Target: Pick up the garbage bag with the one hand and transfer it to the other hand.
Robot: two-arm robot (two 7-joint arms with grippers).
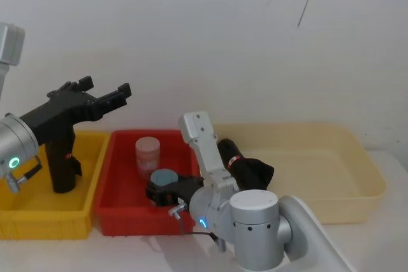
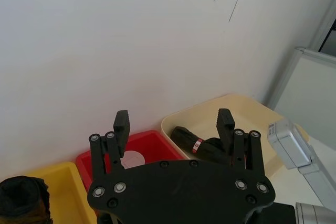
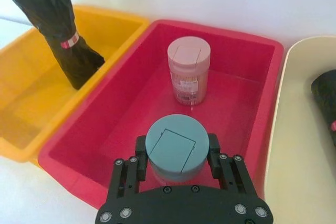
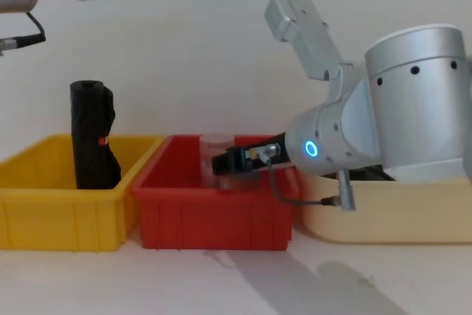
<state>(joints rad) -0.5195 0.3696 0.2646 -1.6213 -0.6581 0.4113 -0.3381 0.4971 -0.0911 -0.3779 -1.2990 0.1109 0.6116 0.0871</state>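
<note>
From the head view, I see my left gripper [image 1: 105, 85] up high over the yellow bin [image 1: 38, 224], fingers wide apart and holding nothing. My right gripper [image 1: 162, 190] is down in the red bin [image 1: 127, 221], hugging a blue-lidded jar [image 1: 164, 177]. The garbage bag [image 1: 231, 154] lies in the cream bin [image 1: 344, 176] on the right, at its left end. In the left wrist view, the bag [image 2: 186, 139] shows far off between the spread fingers [image 2: 122, 121]. In the right wrist view, the two fingers [image 3: 140, 148] sit tight on both sides of the jar [image 3: 170, 140]. In the chest view, a lumpy black roll [image 4: 92, 134] stands in the yellow bin [image 4: 44, 219].
</note>
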